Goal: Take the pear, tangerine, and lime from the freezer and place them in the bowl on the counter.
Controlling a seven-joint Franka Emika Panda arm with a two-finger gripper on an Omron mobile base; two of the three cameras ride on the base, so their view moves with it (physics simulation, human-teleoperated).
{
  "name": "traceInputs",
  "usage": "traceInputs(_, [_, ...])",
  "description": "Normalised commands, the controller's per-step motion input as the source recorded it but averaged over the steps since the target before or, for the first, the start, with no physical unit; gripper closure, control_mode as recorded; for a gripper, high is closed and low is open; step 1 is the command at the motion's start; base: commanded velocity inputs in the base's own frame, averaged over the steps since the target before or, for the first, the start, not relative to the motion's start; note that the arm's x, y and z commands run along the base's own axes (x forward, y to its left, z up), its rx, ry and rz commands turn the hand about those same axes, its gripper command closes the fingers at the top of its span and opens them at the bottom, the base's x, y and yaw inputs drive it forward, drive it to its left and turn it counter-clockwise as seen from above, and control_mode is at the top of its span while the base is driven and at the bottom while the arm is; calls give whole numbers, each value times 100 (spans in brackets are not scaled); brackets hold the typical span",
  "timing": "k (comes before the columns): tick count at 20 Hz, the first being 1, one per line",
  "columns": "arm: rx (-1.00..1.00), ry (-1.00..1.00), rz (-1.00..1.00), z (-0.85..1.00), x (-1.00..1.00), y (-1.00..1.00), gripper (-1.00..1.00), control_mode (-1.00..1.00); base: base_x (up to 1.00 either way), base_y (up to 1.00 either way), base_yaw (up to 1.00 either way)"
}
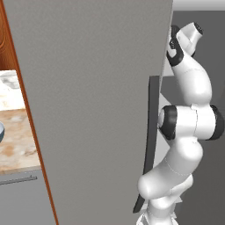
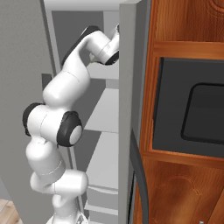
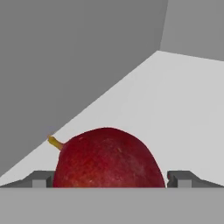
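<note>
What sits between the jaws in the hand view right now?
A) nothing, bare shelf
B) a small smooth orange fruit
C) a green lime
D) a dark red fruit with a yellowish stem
D: a dark red fruit with a short yellowish stem lies on the pale freezer shelf, a fingertip on either side of it.

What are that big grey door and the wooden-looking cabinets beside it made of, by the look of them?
The freezer door looks like painted metal or plastic: flat, matte grey, with no grain or seams. Its long handle seems dark plastic or coated metal. The cabinets look like varnished wood: reddish brown, with visible grain and a slight sheen. All of it is rendered, so this is only its look.
</note>
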Motion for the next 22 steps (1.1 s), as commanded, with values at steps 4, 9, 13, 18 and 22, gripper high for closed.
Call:
traceInputs(4, [0, 0, 0, -12, 29, 0, 100, -100, 0, 0, 0])
traceInputs(9, [0, 0, 0, -13, 27, 0, 100, -100, 0, 0, 0])
traceInputs(13, [0, -1, -1, -5, 3, -1, 100, -100, 0, 0, 0])
traceInputs(18, [0, -4, -9, 0, -27, -6, 100, -100, 0, 0, 0])
traceInputs(22, [0, -6, -14, 0, -42, 0, 100, -100, 0, 0, 0])
